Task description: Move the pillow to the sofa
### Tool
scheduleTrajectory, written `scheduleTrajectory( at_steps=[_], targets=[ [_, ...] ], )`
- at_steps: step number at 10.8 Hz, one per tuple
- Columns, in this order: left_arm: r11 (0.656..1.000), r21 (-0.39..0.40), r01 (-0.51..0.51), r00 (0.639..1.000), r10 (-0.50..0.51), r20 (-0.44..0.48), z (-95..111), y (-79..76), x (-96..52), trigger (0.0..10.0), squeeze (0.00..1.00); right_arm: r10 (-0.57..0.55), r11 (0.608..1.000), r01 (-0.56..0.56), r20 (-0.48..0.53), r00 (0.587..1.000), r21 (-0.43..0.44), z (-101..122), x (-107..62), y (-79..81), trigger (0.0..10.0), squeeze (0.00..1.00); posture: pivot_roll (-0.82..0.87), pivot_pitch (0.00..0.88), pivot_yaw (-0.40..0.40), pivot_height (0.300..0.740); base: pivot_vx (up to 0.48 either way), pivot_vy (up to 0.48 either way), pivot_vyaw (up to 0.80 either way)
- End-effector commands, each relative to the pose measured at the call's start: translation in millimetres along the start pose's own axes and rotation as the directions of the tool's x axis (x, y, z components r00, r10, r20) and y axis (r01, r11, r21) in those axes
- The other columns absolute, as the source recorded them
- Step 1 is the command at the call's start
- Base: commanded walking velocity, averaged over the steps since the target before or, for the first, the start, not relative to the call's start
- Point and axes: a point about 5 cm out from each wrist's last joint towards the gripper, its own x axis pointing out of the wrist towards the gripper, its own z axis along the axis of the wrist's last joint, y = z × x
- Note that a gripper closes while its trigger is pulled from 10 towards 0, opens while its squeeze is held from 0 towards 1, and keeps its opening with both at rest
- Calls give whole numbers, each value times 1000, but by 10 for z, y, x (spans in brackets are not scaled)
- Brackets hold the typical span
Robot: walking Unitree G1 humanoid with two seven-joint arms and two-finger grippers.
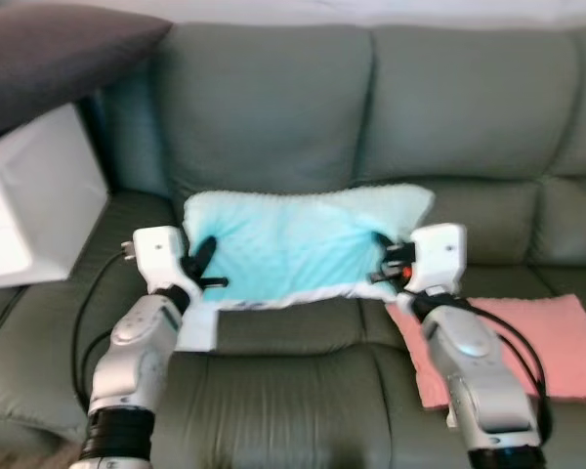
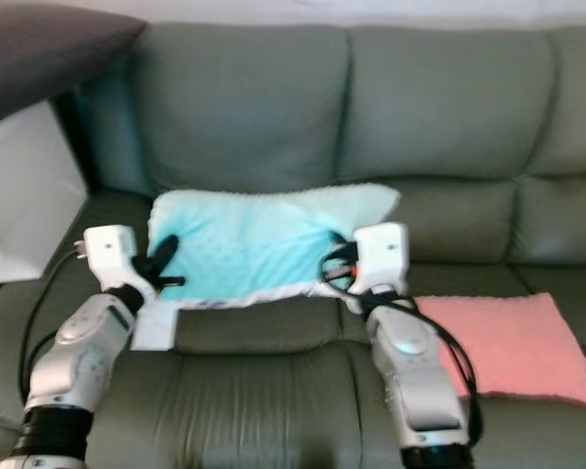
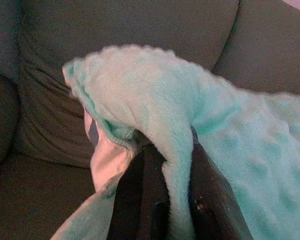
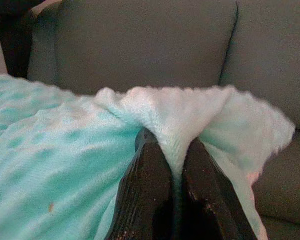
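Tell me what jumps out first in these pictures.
A bright turquoise pillow is held over the grey sofa seat, the left gripper and right gripper each pinching a side edge between black fingers. A pink cushion lies on the seat at the right.

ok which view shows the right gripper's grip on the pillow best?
Right wrist view: the right gripper is shut on a pinched fold of the teal pillow. The eye views show the whole pillow but little of the grip; the left wrist view shows its far end.

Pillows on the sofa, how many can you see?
2: a turquoise pillow held over the middle seat by both hands, and a pink pillow lying flat on the seat to the robot's right.
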Motion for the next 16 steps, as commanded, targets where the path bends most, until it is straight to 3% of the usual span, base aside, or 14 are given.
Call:
scheduleTrajectory(
  at_steps=[1,5,9,13,16],
  targets=[
    [1000,10,3,1000,-3,2,22,-19,6,10000,0,4,1000,-4,32,999,-10,74,-5,-10,10000,0,-221,28,14,740,0,0,0],
    [999,-9,46,999,-46,-29,-1,-61,13,10000,0,3,1000,-3,37,999,-9,79,2,-7,10000,0,-222,24,15,740,0,224,0],
    [997,58,56,998,-54,-31,16,-59,6,10000,0,1,1000,-1,39,999,-5,78,7,4,10000,0,-219,22,23,740,0,480,0],
    [990,138,37,999,-35,-22,-26,-120,-8,10000,0,-4,1000,4,33,999,0,51,-15,9,10000,0,-213,32,25,740,0,0,0],
    [989,142,48,999,-46,-21,-90,-208,-18,10000,0,-7,1000,7,29,1000,-2,39,-26,3,10000,0,-216,37,22,740,0,0,0]
  ],
)
